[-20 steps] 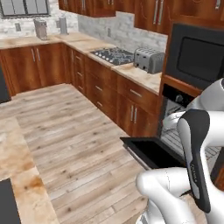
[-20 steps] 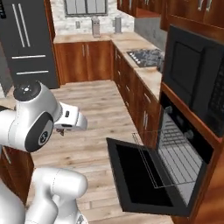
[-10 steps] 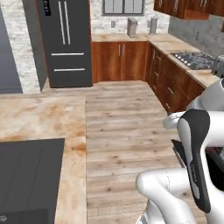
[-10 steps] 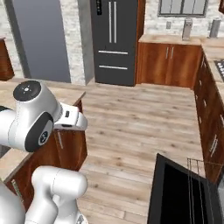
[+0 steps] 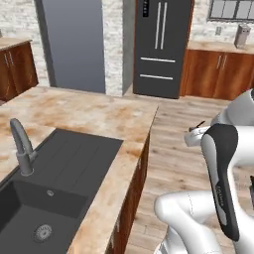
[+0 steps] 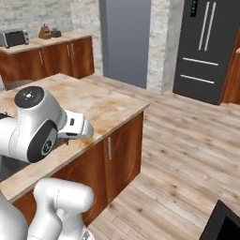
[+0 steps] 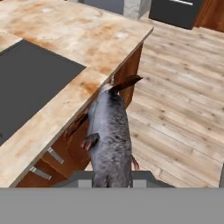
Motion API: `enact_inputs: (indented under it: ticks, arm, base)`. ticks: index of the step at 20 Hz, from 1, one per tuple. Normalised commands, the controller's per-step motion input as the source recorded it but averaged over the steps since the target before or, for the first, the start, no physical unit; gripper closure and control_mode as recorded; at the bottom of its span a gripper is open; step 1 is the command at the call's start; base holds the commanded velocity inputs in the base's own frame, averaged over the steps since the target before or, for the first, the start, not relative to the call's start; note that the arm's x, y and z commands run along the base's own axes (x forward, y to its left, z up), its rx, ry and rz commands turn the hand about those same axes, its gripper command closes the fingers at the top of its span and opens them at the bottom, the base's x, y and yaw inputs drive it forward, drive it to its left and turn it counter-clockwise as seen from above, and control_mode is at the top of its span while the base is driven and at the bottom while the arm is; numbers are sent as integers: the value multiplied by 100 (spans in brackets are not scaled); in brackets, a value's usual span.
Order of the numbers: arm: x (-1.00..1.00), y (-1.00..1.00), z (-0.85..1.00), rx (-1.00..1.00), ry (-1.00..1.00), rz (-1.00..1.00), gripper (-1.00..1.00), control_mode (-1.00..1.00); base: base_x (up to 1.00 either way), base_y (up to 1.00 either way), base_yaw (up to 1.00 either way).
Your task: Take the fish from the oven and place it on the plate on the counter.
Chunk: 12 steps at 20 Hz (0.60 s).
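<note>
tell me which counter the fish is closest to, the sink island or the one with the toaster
The island counter with the dark sink: the fish hangs just off its edge. The toaster counter stands far off by the wall.

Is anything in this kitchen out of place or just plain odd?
Yes: a grey fish hangs in mid-air in the gripper, above the wooden floor beside the counter edge, tail pointing away. A raw-looking fish carried through a kitchen is unusual. Otherwise nothing looks spilled or broken.

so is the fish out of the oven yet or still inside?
Out. The fish hangs from the gripper beside the counter edge, above the wood floor.
</note>
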Motion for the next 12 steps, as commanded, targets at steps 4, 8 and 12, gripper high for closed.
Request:
enact_inputs:
  ticks: [4, 8, 12]
  arm:
    - [0, 0, 0, 0, 0, 0, 100, 100]
    - [0, 0, 0, 0, 0, 0, 100, 100]
    - [0, 0, 0, 0, 0, 0, 100, 100]
  base:
    - [16, -8, 60]
    - [7, -27, 51]
    - [67, -40, 48]
